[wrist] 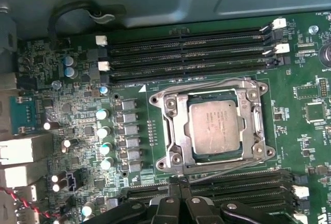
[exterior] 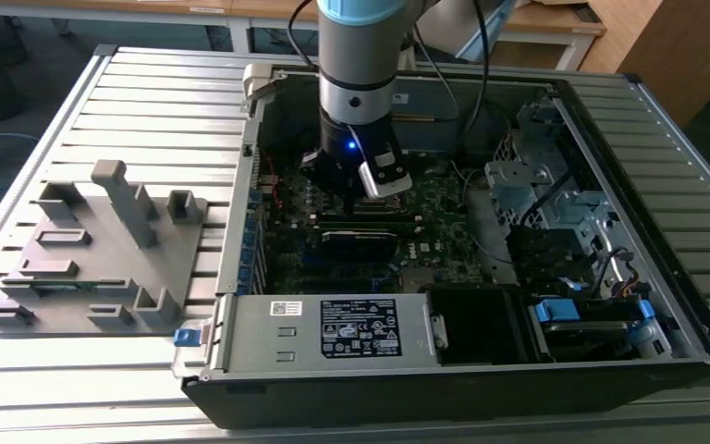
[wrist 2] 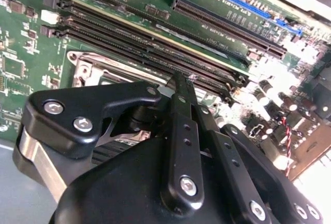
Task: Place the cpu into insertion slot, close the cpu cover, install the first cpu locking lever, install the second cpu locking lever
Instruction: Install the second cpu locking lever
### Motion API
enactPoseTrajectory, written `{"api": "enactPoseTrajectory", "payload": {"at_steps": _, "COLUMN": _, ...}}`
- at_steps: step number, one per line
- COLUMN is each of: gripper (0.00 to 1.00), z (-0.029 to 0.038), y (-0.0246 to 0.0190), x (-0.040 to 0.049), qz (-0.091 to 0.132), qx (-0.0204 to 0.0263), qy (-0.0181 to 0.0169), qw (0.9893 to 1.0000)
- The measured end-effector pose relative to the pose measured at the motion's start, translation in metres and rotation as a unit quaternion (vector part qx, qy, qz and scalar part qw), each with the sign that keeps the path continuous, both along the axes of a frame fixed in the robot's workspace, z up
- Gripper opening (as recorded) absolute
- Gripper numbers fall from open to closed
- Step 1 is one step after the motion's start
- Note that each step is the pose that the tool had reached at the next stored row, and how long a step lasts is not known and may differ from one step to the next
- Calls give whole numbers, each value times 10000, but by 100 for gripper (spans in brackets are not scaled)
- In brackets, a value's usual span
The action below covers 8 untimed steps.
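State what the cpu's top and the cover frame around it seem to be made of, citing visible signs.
The cpu: apparently dull, matte grey metal, with little glare. The cpu cover: likely thin, brighter silvery sheet metal, showing highlights along its edges.

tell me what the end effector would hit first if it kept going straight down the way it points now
Probably the cpu cover framing the cpu, or the memory slots beside it. The end effector hangs right at that edge; depth is unclear.

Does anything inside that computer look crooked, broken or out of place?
Nothing stands out. In the first wrist view the cpu lies flat and square in the insertion slot, with the cpu cover framing it evenly. The gripper sits beside the socket.
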State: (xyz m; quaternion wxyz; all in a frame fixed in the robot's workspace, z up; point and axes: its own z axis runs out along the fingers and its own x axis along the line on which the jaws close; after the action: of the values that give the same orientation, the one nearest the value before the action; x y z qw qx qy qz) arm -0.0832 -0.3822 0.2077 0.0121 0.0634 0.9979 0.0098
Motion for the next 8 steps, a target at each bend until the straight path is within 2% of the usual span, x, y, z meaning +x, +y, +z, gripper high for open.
{"api": "enactPoseTrajectory", "payload": {"at_steps": 4, "gripper": 11, "z": -3, "y": -2, "x": -20, "qz": 0, "qx": 46, "qy": 0, "qw": 10000}}
{"api": "enactPoseTrajectory", "payload": {"at_steps": 8, "gripper": 11, "z": -4, "y": -5, "x": -28, "qz": 0, "qx": 149, "qy": 0, "qw": 9999}}
